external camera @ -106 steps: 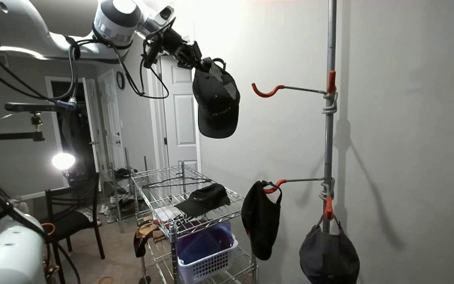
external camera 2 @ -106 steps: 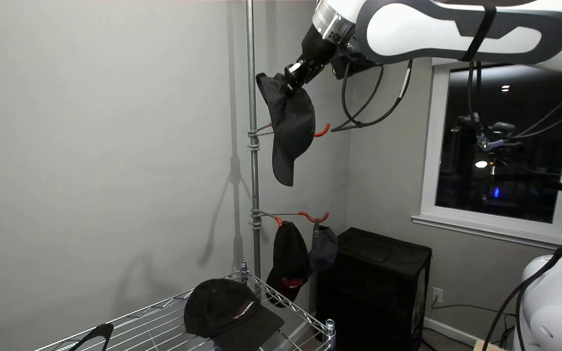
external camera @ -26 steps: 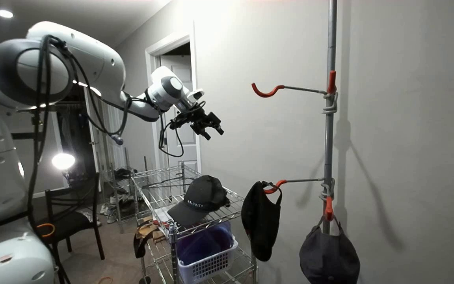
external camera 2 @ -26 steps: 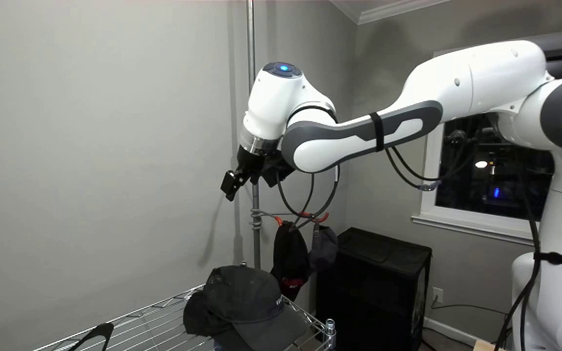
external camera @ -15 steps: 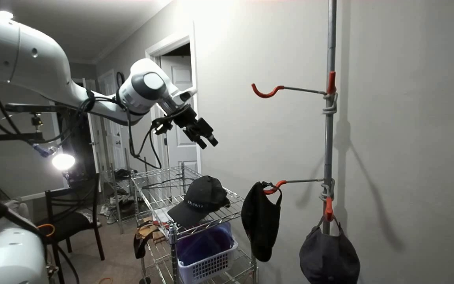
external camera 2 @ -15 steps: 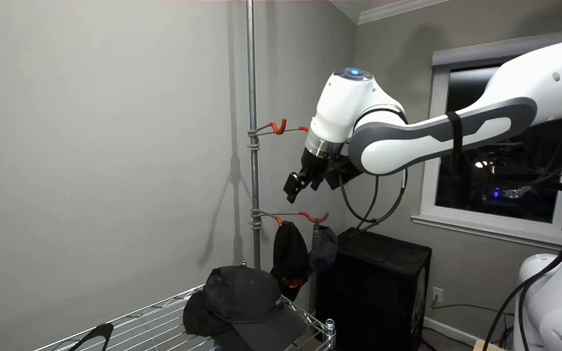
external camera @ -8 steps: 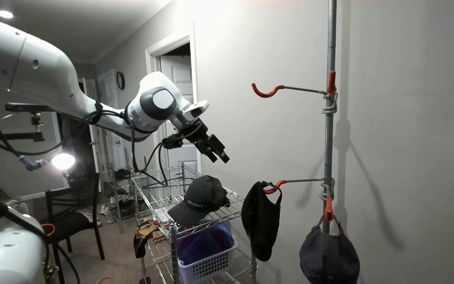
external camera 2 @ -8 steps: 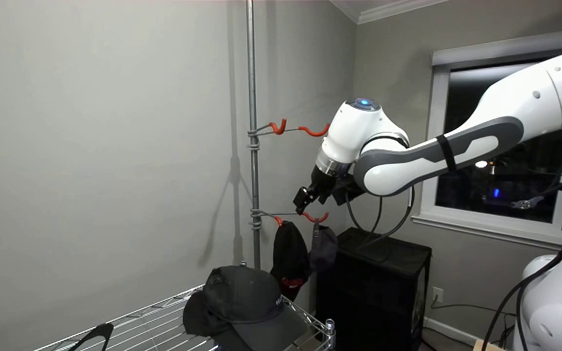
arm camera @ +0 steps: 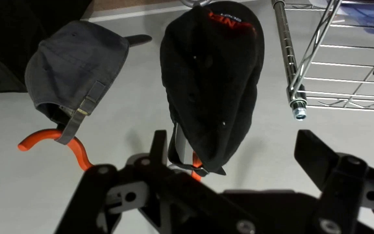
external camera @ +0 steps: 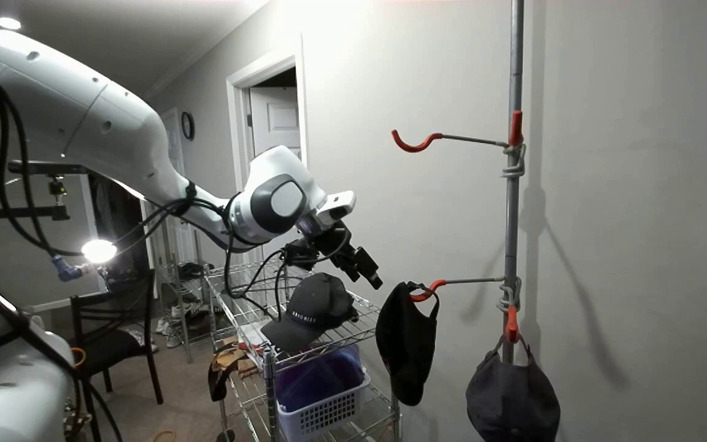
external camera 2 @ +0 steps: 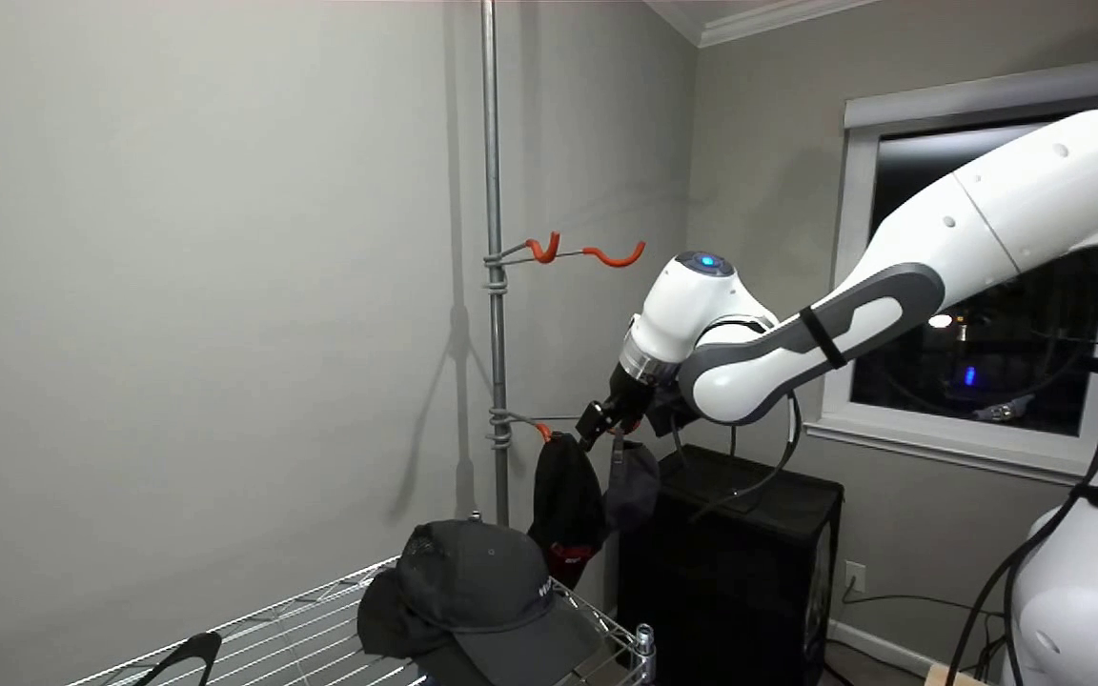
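My gripper [arm camera: 231,133] is open with nothing held. In the wrist view, a black cap [arm camera: 213,84] with red markings shows between and beyond the fingers [arm camera: 313,156]. That cap hangs by its strap from a lower red hook [arm camera: 197,159]. In an exterior view the gripper [external camera: 367,280] hovers just above and beside the hanging black cap [external camera: 405,350]; contact cannot be made out. A grey cap [arm camera: 76,61] hangs from the neighbouring lower red hook [arm camera: 80,152]. On the wire rack, a dark cap with white lettering [external camera: 316,307] rests over another dark cap [external camera 2: 392,615].
The grey pole [external camera: 512,233] also carries upper red hooks [external camera: 415,145] without caps. The rack's corner post [external camera 2: 644,648] stands near the hung caps. A white basket [external camera: 326,417] sits on a lower shelf. Behind the hooks is a black cabinet [external camera 2: 730,572].
Several seconds ago the gripper held the lettered cap in the air; now that cap lies on the rack. Within the last second the open gripper has come down towards the hanging black cap.
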Motion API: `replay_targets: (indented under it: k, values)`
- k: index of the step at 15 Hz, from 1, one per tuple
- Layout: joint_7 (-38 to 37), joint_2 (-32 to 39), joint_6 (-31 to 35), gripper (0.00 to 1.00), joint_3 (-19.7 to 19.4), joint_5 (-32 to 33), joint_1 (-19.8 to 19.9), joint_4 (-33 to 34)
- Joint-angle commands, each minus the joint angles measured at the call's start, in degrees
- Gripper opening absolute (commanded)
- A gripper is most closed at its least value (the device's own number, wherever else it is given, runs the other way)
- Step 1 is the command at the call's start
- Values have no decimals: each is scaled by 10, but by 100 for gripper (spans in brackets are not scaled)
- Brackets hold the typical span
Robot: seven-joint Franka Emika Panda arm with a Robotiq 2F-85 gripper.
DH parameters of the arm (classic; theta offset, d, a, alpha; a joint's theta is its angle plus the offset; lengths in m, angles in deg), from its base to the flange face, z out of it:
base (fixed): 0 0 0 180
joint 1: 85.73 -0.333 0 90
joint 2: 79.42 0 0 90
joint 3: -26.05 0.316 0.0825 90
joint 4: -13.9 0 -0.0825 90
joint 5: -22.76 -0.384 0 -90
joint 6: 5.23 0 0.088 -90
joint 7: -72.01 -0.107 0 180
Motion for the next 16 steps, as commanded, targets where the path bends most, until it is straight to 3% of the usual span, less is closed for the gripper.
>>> replay_targets:
  k: [1,6,16]
  values:
    - [37,45,60,100,-10,-39,10,-10]
    - [44,96,112,100,-12,-77,2,-11]
    - [32,167,161,100,-27,-70,1,20]
